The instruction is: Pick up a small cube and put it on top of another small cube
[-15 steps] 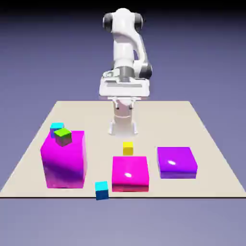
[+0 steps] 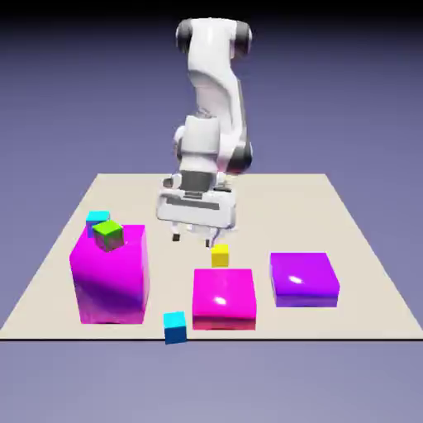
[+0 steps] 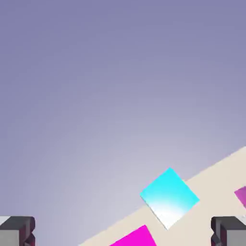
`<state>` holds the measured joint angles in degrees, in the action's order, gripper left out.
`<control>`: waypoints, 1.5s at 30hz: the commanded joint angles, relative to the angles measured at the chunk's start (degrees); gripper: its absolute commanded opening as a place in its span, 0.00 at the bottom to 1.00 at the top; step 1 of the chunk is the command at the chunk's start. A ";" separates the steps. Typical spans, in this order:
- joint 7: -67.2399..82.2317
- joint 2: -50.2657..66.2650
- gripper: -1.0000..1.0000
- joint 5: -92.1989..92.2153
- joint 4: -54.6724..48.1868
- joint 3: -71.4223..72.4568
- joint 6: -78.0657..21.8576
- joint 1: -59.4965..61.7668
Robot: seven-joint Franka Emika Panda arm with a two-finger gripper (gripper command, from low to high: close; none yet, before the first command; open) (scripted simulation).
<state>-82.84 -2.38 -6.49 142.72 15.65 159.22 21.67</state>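
One small cyan cube (image 2: pixel 174 326) sits at the table's front edge and shows in the hand view as a bright cyan cube (image 3: pixel 169 197) between and ahead of the fingertips. A second cyan cube (image 2: pixel 97 219) lies on top of the tall magenta block (image 2: pixel 111 281), at the back. On top of that block rests the lime-green cube (image 2: pixel 108 235). My gripper (image 2: pixel 192 240) (image 3: pixel 123 233) hangs open and empty over the table's middle, above and behind the front cyan cube, touching nothing.
A small yellow cube (image 2: pixel 220 254) lies just to the exterior view's right of the fingers. In front of it stands a low magenta block (image 2: pixel 223 299), with a purple block (image 2: pixel 304 278) further right. The table's front edge (image 2: pixel 248 337) runs close to the front cyan cube.
The arm has come down and forward, slightly to the exterior view's left, bringing the open gripper from high near the base to well above the table. No cube has moved.
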 commanded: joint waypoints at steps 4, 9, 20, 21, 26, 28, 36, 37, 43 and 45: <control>-9.97 7.48 0.50 -1.60 -4.51 3.86 -3.65 5.40; -22.43 16.82 0.50 -3.60 -10.15 8.69 -8.21 12.27; -40.87 35.07 0.50 -9.83 -18.58 10.79 -9.02 17.50; -41.67 37.15 0.50 -11.04 -18.96 9.41 -7.33 16.30; -40.34 33.68 0.00 -9.01 -18.32 11.71 -10.16 18.31; -38.74 29.53 0.00 -6.58 -17.54 14.46 -13.53 20.72; -26.01 14.65 0.00 1.74 -23.66 5.13 -27.42 14.75; -24.70 12.57 0.00 2.84 -24.26 3.37 -29.80 14.06; -18.83 2.80 0.00 9.28 -25.35 -8.76 -43.70 12.42; -17.01 -0.27 0.00 11.42 -25.54 -12.91 -48.31 12.05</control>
<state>-99.81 -2.65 5.03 117.18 2.74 110.97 34.40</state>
